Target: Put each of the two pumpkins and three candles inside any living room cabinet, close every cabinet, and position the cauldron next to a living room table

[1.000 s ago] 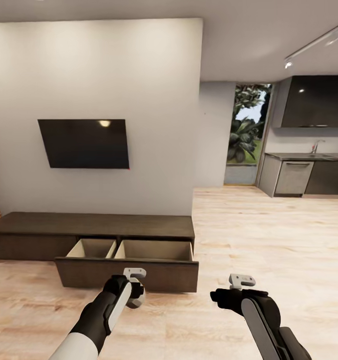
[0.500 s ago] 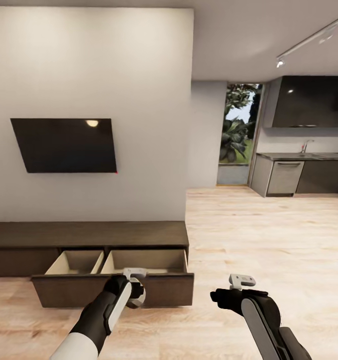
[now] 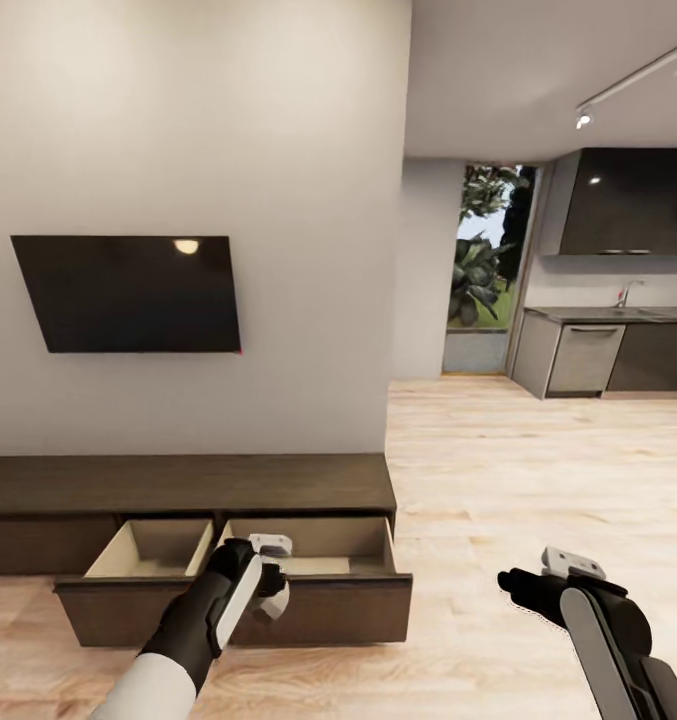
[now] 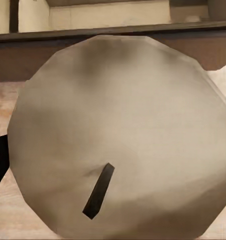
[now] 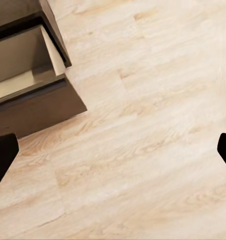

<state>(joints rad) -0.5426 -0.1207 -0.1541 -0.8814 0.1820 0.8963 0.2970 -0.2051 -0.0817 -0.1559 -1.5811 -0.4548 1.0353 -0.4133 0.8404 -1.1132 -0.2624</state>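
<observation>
The dark brown cabinet runs low along the wall under the TV. Its wide drawer is pulled out, showing two pale wooden compartments with nothing visible in them. My left gripper is shut on a pale grey-white candle, held just in front of the drawer front. In the left wrist view the candle's round top with its dark wick fills the frame, with the cabinet behind it. My right gripper hangs open over bare floor to the right of the drawer, whose corner appears in the right wrist view.
A black TV hangs on the wall above the cabinet. Light wood floor stretches right toward a grey kitchen and a glass door with plants. The wall ends just right of the cabinet.
The camera has moved nearer the cabinet and turned a little. My right arm has shifted right in the view. The left gripper still holds the candle, now against the drawer front.
</observation>
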